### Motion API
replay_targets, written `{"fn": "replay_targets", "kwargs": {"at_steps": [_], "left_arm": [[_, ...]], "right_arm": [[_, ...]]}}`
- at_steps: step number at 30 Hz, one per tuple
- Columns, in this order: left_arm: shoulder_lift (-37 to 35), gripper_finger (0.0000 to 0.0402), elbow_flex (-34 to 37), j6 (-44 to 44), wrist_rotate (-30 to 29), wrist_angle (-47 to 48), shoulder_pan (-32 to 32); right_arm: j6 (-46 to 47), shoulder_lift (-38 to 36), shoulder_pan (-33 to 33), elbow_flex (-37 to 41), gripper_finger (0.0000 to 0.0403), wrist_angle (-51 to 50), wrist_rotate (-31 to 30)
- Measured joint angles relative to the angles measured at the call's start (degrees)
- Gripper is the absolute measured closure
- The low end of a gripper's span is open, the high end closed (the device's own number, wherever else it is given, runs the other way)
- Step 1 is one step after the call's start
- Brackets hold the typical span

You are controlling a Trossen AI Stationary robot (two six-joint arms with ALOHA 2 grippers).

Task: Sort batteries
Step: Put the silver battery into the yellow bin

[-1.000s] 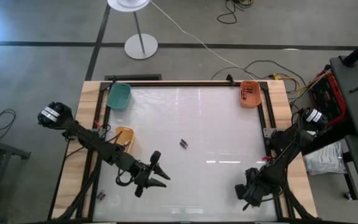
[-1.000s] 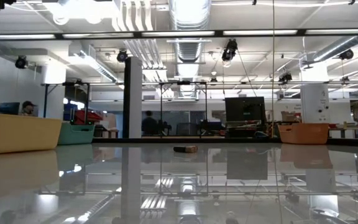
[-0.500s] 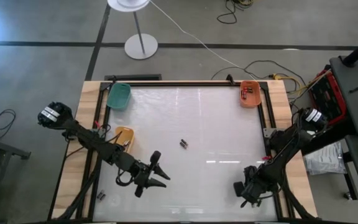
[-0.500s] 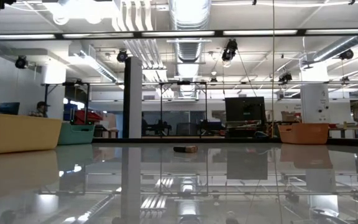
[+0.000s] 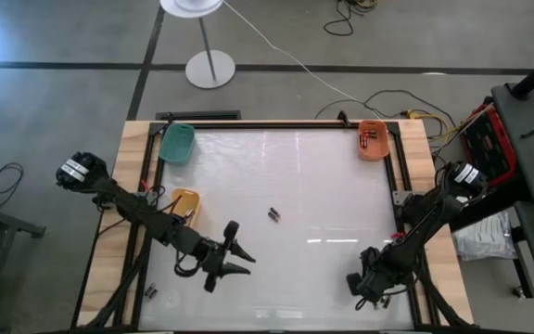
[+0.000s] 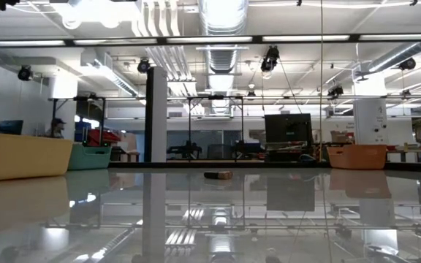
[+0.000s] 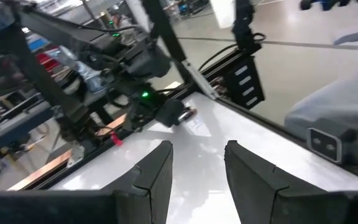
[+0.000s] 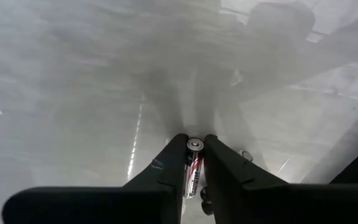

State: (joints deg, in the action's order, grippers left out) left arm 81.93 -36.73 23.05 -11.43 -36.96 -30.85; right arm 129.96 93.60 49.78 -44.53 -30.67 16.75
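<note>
Right gripper (image 5: 367, 286), lower right of the high view, is down at the table (image 5: 323, 186) with its jaws pinched narrow around 1 battery (image 8: 193, 167); the wrist view shows the cell lying lengthwise between the fingers (image 8: 173, 163), silver end cap facing out, red band behind it. Lengthwise clamp makes sense: a round cell can't roll out sideways. Whether it is off the surface yet, can't tell. Left gripper (image 5: 233, 259), lower left of centre, hovers with jaws partly apart and nothing between them, pointed toward the right arm, so likely waiting to take the held cell. 1 more small battery pair (image 5: 273, 214) sits mid-table, well apart from both grippers, also visible as a dark stub in the low view (image 6: 218, 174). Orange bin (image 5: 373, 140), upper right, already has a few cells in it; green bin (image 5: 177, 143) upper left and yellow bin (image 5: 184, 205) at left edge look like the other sort targets. Bins are split to corners so each arm reaches its own side. Guess: the held cell goes to the left gripper, for a bin on that side.
</note>
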Motion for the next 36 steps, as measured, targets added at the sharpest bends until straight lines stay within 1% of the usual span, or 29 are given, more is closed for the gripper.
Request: {"fn": "replay_targets", "kwargs": {"at_steps": [5,10,12,15,19,22,24,26,30,33,35,36], "left_arm": [[0.0,0.0274,0.2,0.0,-0.1,0.0,0.4],[0.0,0.0274,1.0,-0.2,-0.1,-0.1,1.5],[0.0,0.0274,1.2,-0.9,-0.1,-0.1,2.2],[0.0,0.0274,1.6,-1.8,-0.1,-0.2,3.4],[0.4,0.0274,3.0,-3.2,0.0,0.5,5.1],[1.5,0.0274,5.0,-6.8,0.5,-1.1,7.1],[2.6,0.0274,6.7,-10.1,3.0,-4.5,8.9],[4.6,0.0274,8.6,-13.0,5.9,-10.0,10.6],[11.8,0.0274,11.6,-20.1,7.2,-23.4,14.4],[18.4,0.0274,11.4,-24.9,7.1,-31.3,16.9],[22.6,0.0274,10.2,-27.3,7.0,-35.9,18.1],[24.4,0.0274,9.6,-28.3,7.0,-37.7,18.6]], "right_arm": [[-0.1,-1.5,0.0,0.0,0.0383,-1.0,-0.7],[0.8,-5.8,0.0,-0.3,0.0383,-5.4,-4.7],[0.8,-7.6,-0.2,-0.1,0.0383,-8.8,-7.8],[0.9,-10.4,-0.7,0.3,0.0383,-13.6,-14.6],[-0.3,-13.8,-1.9,-0.5,0.0384,-18.8,-20.1],[-3.1,-15.5,-3.4,-1.6,0.0384,-20.2,-28.2],[-6.5,-16.5,-4.5,-2.7,0.0384,-20.3,-35.1],[-11.2,-16.6,-5.9,-3.8,0.0384,-20.1,-42.9],[-23.4,-15.6,-9.1,-5.7,0.0384,-16.1,-59.3],[-36.6,-13.9,-11.6,-6.6,0.0385,-6.5,-68.5],[-48.7,-12.5,-13.3,-6.9,0.0385,3.9,-72.2],[-55.1,-11.7,-14.1,-7.0,0.0385,9.5,-72.9]]}}
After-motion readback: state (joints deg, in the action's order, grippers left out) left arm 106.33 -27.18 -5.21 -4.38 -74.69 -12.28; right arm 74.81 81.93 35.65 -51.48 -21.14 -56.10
